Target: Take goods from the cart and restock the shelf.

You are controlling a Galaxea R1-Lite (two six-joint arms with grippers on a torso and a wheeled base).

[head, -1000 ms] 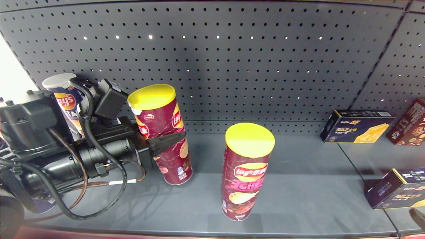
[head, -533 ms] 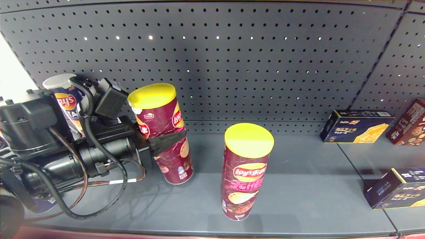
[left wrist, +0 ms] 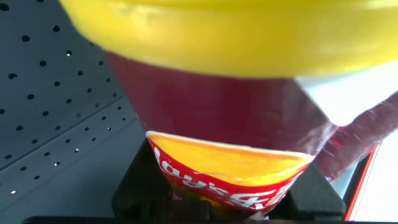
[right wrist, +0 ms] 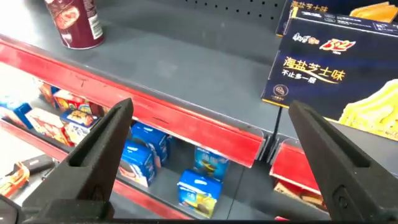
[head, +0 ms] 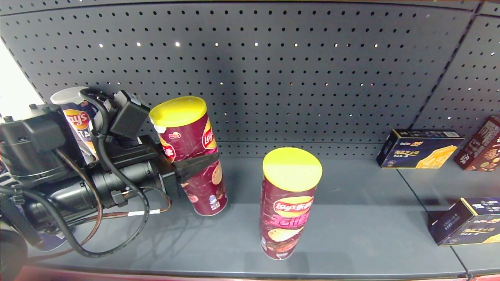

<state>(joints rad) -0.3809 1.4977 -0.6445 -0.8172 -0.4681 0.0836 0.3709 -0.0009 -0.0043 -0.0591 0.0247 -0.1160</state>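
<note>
Right now my left jaws are clamped around the middle of a held chip can point(head: 189, 134), maroon with a yellow lid, toward the left end of the shelf point(head: 351, 230). The can leans, its lid tipped toward my arm and its base down by the shelf board. Whether the base touches the board I cannot tell.

To its right a second chip can point(head: 288, 207) of the same kind stands upright, nearer the shelf's front edge and apart from the held one. Behind my left arm a pale-lidded can point(head: 74, 111) stands close to the pegboard back point(head: 273, 78).

At the right end, a rear dark blue box point(head: 420, 149) lies near the pegboard. A maroon box point(head: 482, 144) sits just beside it. A front dark blue box point(head: 465, 220) lies closer to the shelf's edge.

My right jaws are wide open with nothing between them, the black fingers point(right wrist: 99, 155) spread apart. They hang out in front of the shelf's red front strip point(right wrist: 186, 118). Blue packets point(right wrist: 199, 183) sit on the lower level beneath that strip.
</note>
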